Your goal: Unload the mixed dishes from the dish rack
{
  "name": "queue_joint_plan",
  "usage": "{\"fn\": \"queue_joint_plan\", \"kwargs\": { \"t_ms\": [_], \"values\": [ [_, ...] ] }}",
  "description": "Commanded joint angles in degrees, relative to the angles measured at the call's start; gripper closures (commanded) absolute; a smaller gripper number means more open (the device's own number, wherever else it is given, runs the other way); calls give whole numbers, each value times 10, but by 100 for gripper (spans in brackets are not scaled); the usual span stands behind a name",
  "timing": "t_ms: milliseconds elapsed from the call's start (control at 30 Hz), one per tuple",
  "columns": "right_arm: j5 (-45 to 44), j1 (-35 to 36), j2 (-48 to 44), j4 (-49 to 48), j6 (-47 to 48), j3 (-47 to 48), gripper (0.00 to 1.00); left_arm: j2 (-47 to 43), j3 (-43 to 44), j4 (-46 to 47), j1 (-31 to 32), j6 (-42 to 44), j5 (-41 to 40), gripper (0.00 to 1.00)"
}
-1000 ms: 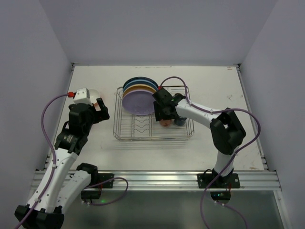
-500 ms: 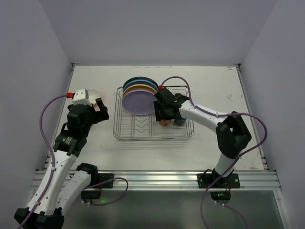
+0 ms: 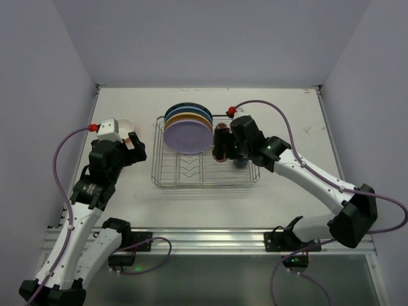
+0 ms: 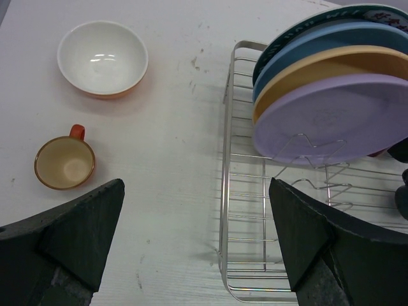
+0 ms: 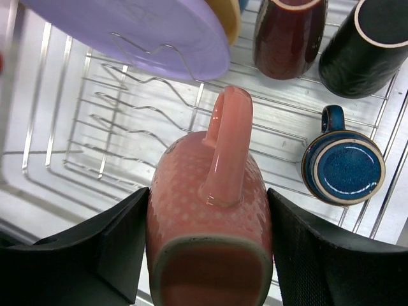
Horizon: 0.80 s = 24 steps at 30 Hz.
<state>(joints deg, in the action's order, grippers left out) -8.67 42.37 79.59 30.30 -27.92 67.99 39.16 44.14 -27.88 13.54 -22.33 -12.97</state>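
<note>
My right gripper (image 3: 221,152) (image 5: 207,255) is shut on the pink cup (image 5: 191,210), handle up, and holds it above the dish rack (image 3: 204,185) (image 5: 95,140). Brown (image 5: 290,35), black (image 5: 370,44) and blue (image 5: 343,167) cups stand in the rack's right part. Lavender (image 4: 331,121), yellow (image 4: 319,67), blue (image 4: 299,48) and patterned-rim (image 4: 363,9) plates stand in the dividers at the back left. The orange bowl (image 4: 102,57) and orange cup (image 4: 64,164) sit on the table left of the rack. My left gripper (image 3: 132,145) (image 4: 197,255) is open and empty above the table by the rack's left rim (image 4: 224,191).
The white table (image 3: 287,115) is walled at the back and both sides. The front rows of plate dividers (image 3: 188,167) hold nothing. A metal rail (image 3: 210,239) runs along the near edge.
My right arm swung its elbow out to the right and forward. Its gripper, holding the pink cup, rose well up over the rack. The left arm has barely moved.
</note>
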Motion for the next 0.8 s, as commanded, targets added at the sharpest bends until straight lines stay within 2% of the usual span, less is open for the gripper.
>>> {"fn": "queue_joint_plan", "kwargs": {
  "t_ms": [0,33,100,133,167,200,233,267,300,333,367,433,567,667,767],
  "values": [
    [29,3,-72,-72,13,-18,82,-8,28,9,0,-3,47,0],
    [35,3,-100,-75,13,-22,82,-12,31,16,0,-11,65,0],
    [53,3,-128,-87,9,-34,83,-15,38,33,0,-44,169,0],
    [58,3,-142,-93,4,-36,84,-16,33,73,0,-58,212,0],
    [64,3,-168,-100,-5,-43,90,-16,23,108,-1,-90,264,0],
    [79,3,-181,-114,-13,-45,95,-17,-18,158,0,-114,369,0],
    [84,3,-203,-123,-21,-51,100,-15,-43,280,0,-141,416,0],
    [98,3,-212,-131,-26,-54,100,-12,-68,352,0,-216,495,0],
    [128,3,-219,-146,-29,-55,100,6,-90,424,1,-261,526,0],
    [141,3,-226,-150,-37,-57,100,17,-126,560,9,-341,548,0],
    [152,3,-239,-155,-42,-58,100,28,-135,611,17,-367,571,0],
    [178,3,-254,-173,-58,-64,100,57,-129,691,53,-389,570,0],
    [202,3,-298,-237,-107,-90,100,71,-102,723,130,-363,505,0],
    [244,3,-298,-287,-138,-99,100,83,-89,751,191,-341,473,0],
    [283,3,-295,-300,-159,-98,100,87,-84,740,216,-309,437,1]
  ]
}}
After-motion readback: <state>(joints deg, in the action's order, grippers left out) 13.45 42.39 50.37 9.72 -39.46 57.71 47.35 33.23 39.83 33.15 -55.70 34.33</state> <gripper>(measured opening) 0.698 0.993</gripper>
